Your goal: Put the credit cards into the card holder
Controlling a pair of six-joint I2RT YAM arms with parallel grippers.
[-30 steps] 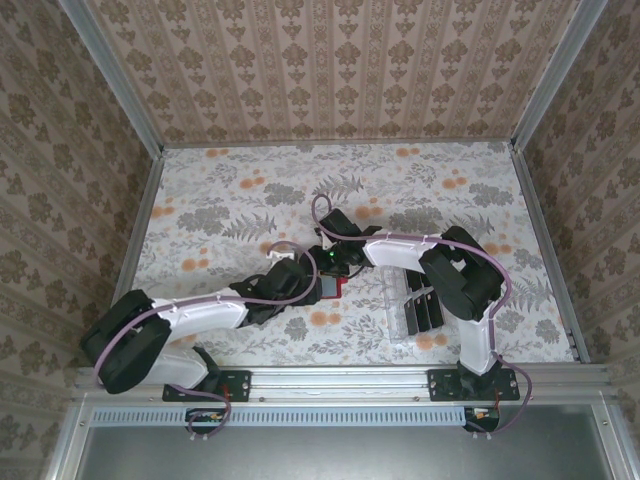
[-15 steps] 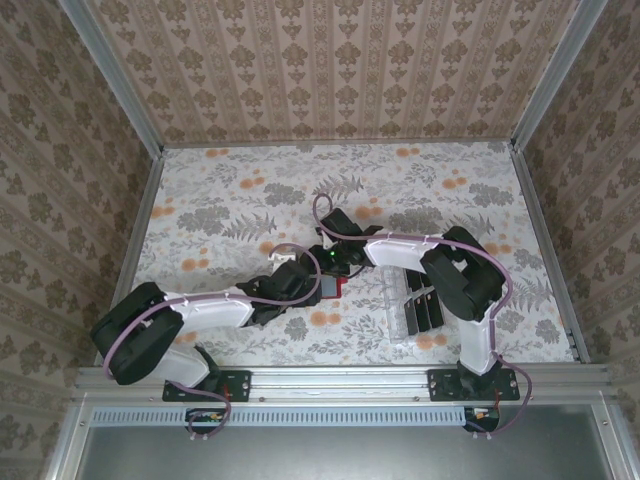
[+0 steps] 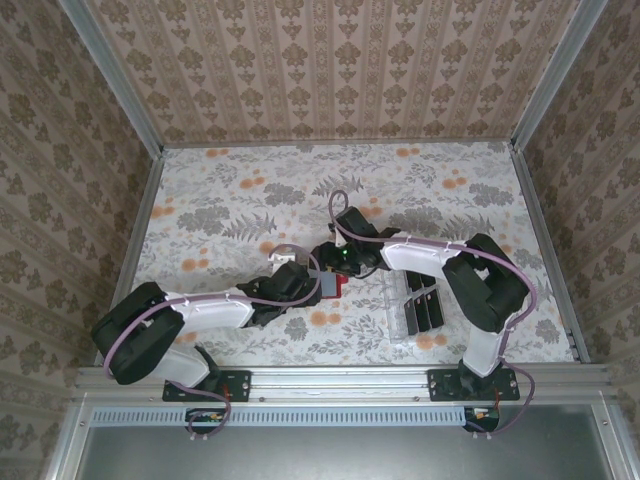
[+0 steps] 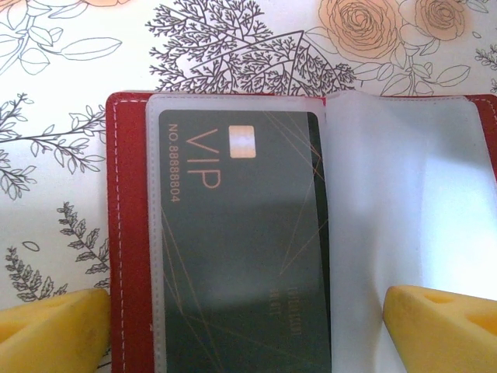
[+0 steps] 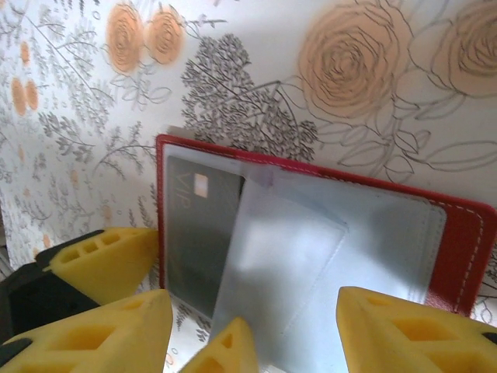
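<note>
The red card holder lies open on the flowered table between both arms. In the left wrist view its red cover frames a clear sleeve holding a black VIP credit card. My left gripper is open, its yellow fingertips straddling the holder's near edge. In the right wrist view the holder shows the same card under a clear page that stands lifted. My right gripper hovers open just over that page, nothing pinched. More black cards stand to the right.
A clear slotted tray holding the spare cards sits right of the holder, close under the right arm. Metal rails and patterned walls bound the table on all sides. The far half of the table lies beyond both grippers.
The right arm's elbow has swung out to the right while its gripper stays over the holder, jaws slightly wider. The left arm edged forward to the holder, then held still.
</note>
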